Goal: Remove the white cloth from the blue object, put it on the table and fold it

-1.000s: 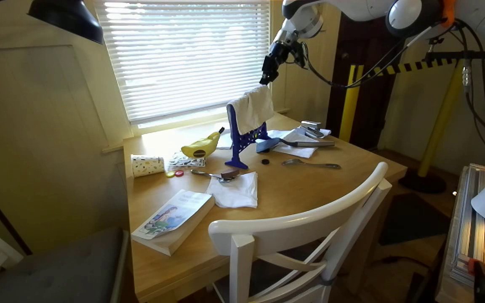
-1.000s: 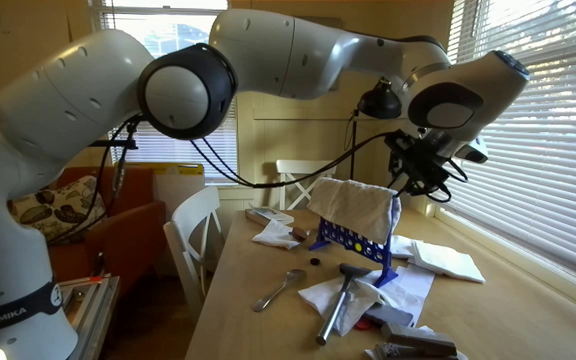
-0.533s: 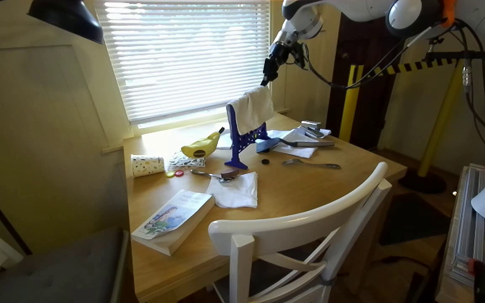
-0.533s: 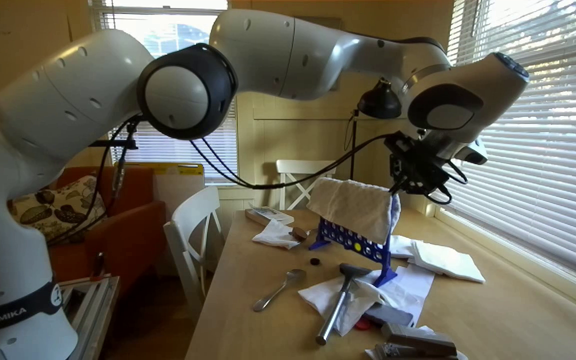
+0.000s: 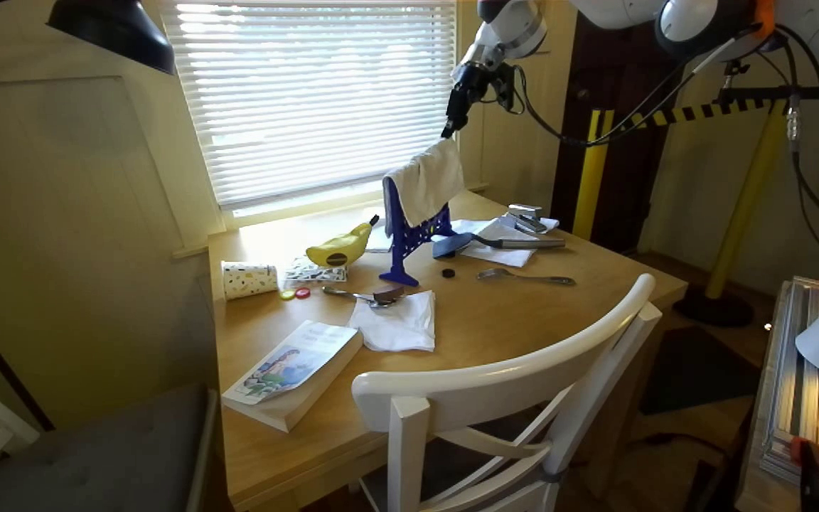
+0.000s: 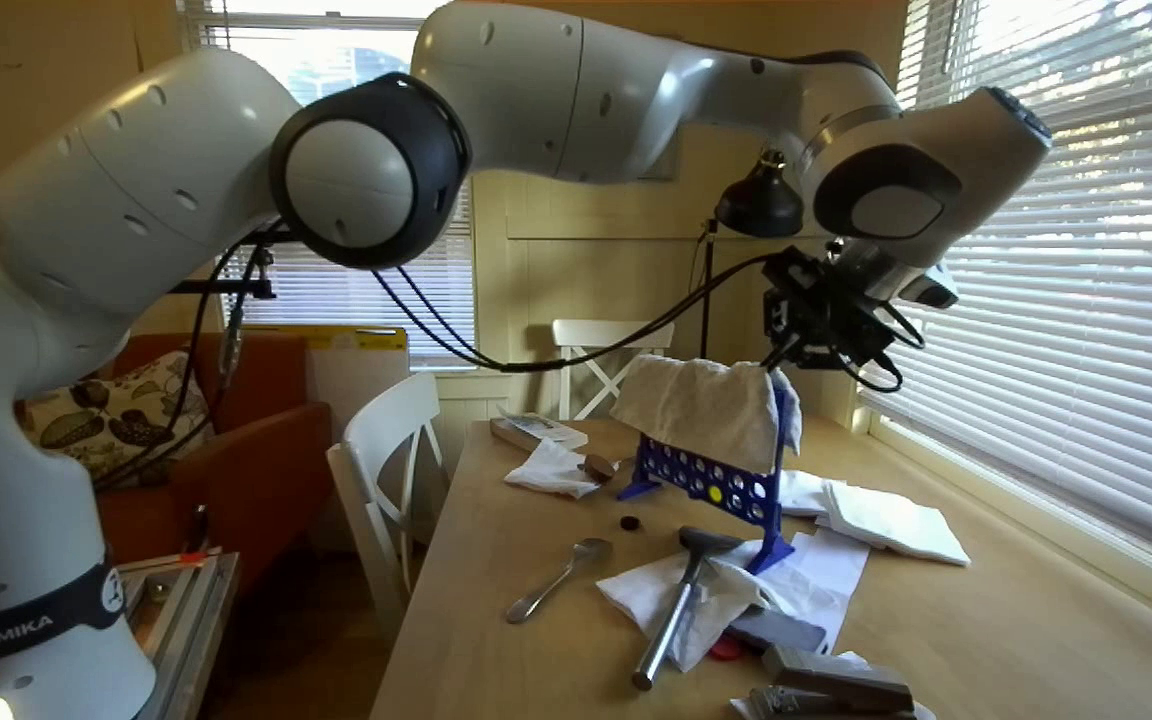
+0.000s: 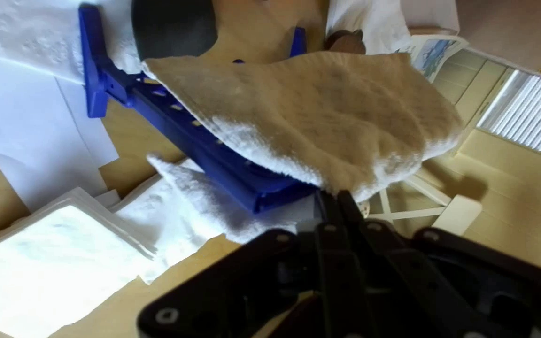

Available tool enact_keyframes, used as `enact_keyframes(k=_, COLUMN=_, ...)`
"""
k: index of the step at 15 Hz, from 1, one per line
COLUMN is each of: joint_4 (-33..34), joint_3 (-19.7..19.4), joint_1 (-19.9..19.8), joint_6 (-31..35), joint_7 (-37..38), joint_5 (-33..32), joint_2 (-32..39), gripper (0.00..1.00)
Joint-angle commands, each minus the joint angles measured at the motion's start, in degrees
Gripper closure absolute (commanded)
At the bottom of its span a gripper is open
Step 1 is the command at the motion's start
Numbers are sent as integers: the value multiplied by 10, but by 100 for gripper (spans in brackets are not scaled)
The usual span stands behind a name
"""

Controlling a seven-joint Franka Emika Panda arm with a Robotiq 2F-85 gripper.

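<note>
The white cloth (image 5: 429, 183) hangs folded over the top of the blue rack (image 5: 397, 245), which stands upright on the wooden table (image 5: 523, 320). The cloth also shows in an exterior view (image 6: 701, 412) and in the wrist view (image 7: 317, 108). My gripper (image 6: 772, 362) is above one top end of the rack. In the wrist view its fingertips (image 7: 337, 195) are close together and pinch the cloth's top edge beside the end of the blue rack (image 7: 209, 159). The cloth's edge at the fingertips is raised slightly. The rest of it drapes over both sides of the rack.
A spatula (image 6: 674, 615) lies on papers at the rack's foot, near a spoon (image 6: 558, 580) and a stapler (image 6: 836, 680). A yellow banana pouch (image 5: 342, 247) and a book (image 5: 296, 370) are also on the table. A white chair (image 5: 509, 355) stands at its edge.
My gripper's fingers have closed on the cloth's top edge. The gripper has then risen a little, and that end of the cloth has lifted slightly with it.
</note>
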Motion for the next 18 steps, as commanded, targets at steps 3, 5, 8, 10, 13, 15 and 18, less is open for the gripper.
enact_keyframes(k=3, joint_4=-19, joint_3=44, joint_1=-15, joint_6=-102, joint_7=-77, joint_5=20, joint_2=-56, gripper=99)
enact_keyframes(k=5, joint_4=-16, joint_3=63, joint_1=-18, joint_6=-133, joint_7=-91, joint_5=31, joint_2=-72, gripper=99)
enact_keyframes(k=8, joint_4=-8, joint_3=97, joint_1=-28, joint_6=-215, joint_7=-98, joint_5=58, joint_2=-91, gripper=99)
enact_keyframes(k=10, joint_4=-9, joint_3=117, joint_1=-38, joint_6=-270, joint_7=-104, joint_5=75, joint_2=-107, gripper=99)
enact_keyframes(k=13, joint_4=-15, joint_3=136, joint_1=-47, joint_6=-355, joint_7=-107, joint_5=83, joint_2=-127, gripper=99)
enact_keyframes(k=15, joint_4=-31, joint_3=137, joint_1=-50, joint_6=-394, joint_7=-114, joint_5=70, joint_2=-146, gripper=99)
enact_keyframes(k=18, joint_4=-104, joint_3=149, joint_1=-58, joint_6=-406, joint_7=-148, joint_5=3, joint_2=-191, gripper=99)
